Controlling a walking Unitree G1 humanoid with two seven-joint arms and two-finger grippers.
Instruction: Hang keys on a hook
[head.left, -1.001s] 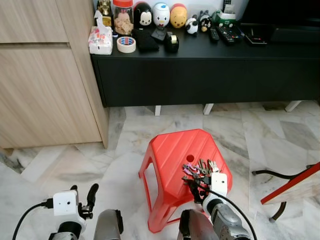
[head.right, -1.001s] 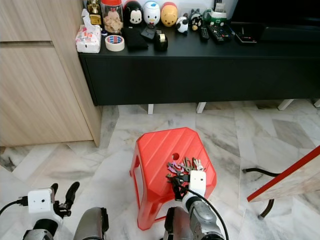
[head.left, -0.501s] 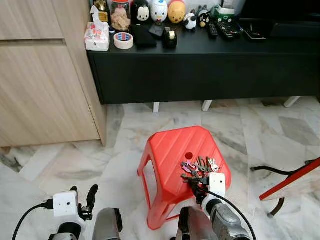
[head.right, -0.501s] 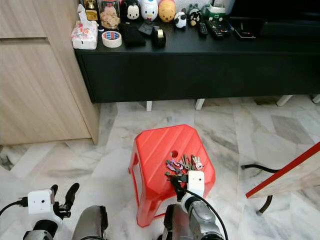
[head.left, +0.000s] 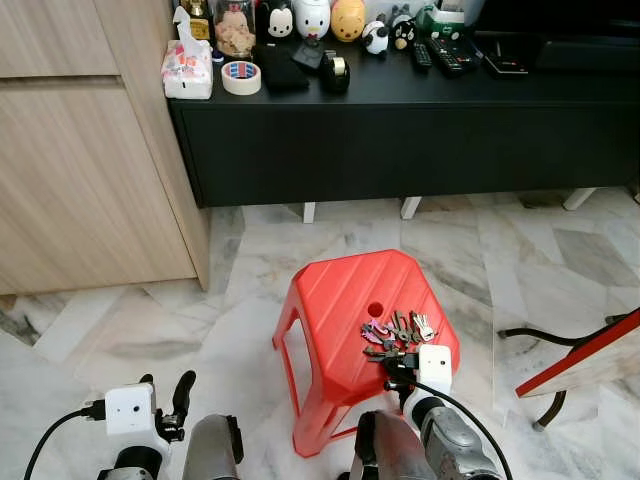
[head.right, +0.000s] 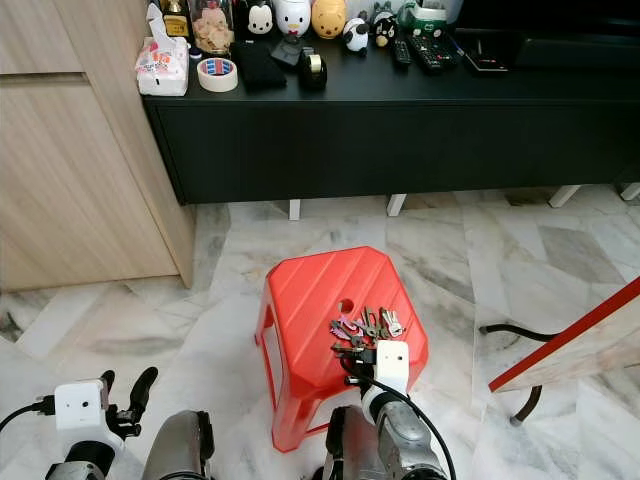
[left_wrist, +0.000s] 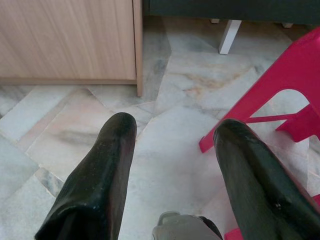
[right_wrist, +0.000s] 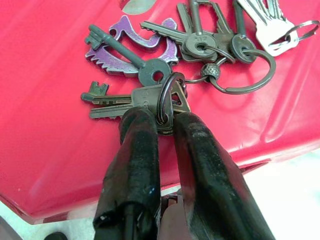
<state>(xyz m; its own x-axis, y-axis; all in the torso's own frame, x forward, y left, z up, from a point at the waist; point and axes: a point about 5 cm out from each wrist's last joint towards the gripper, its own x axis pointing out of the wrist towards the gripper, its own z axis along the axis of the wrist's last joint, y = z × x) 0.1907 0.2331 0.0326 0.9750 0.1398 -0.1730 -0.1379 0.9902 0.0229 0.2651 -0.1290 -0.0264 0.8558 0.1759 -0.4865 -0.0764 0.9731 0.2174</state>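
Right gripper (right_wrist: 165, 120) pinches the keys (right_wrist: 190, 47) on the red stool (head.left: 340, 300); left gripper (left_wrist: 172, 165) gapes idle. Lifting comes next.

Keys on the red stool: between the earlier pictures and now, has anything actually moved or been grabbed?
Little changed. The head camera shifted, so the whole scene slid in the picture. The right end effector stayed at the keys on the red stool, its fingers now closed on the key ring; the bunch lies flat as before, not lifted. The left end effector stayed open and idle above the floor. The black cabinet items are unmoved.
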